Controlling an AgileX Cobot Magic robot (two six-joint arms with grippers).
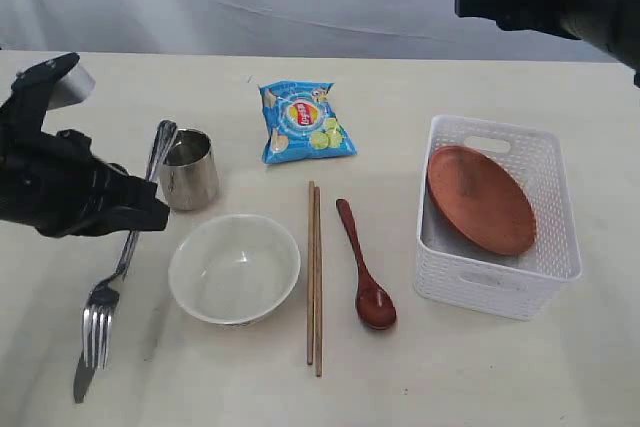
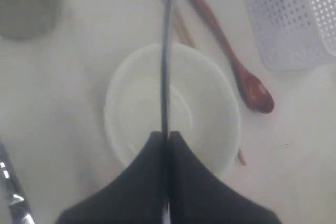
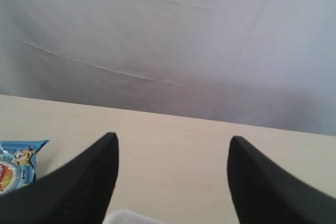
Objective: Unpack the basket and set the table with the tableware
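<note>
Table (image 1: 480, 382): one, cream, flat. All places below are given from the bowl, as the exterior view shows them.

Bowl (image 1: 235, 267): one, white, upright, empty, on the table.

Cup (image 1: 190, 169): one, shiny steel, upright, close behind the bowl's left rim, not touching it.

Chopsticks (image 1: 314, 277): two, wooden, lying side by side and parallel, just right of the bowl.

Spoon (image 1: 365, 272): one, dark reddish wood, right of the bowl past the chopsticks, scoop toward the near edge.

Basket (image 1: 495, 292): one, white, perforated, farthest right of the bowl, beyond the spoon.

Plate (image 1: 480, 197): one, round, brown, inside the basket, tilted rather than flat.

Crisp packet (image 1: 305, 122): one, blue, well behind the bowl and slightly to its right.

Fork (image 1: 97, 325): one, steel, left of the bowl, tines toward the near edge.

Knife (image 1: 80, 384): one, steel; its tip shows just past the fork tines, left of the bowl.

Left gripper (image 2: 167, 137): one, black, left of the bowl at the knife and fork. Its jaws are pressed together on a thin steel handle (image 2: 166, 51), seen edge-on. That handle is the fork's.

Right gripper (image 3: 172, 139): one, black, raised high, far behind and right of the bowl, beyond the basket. Its fingers are spread wide with nothing between them.
</note>
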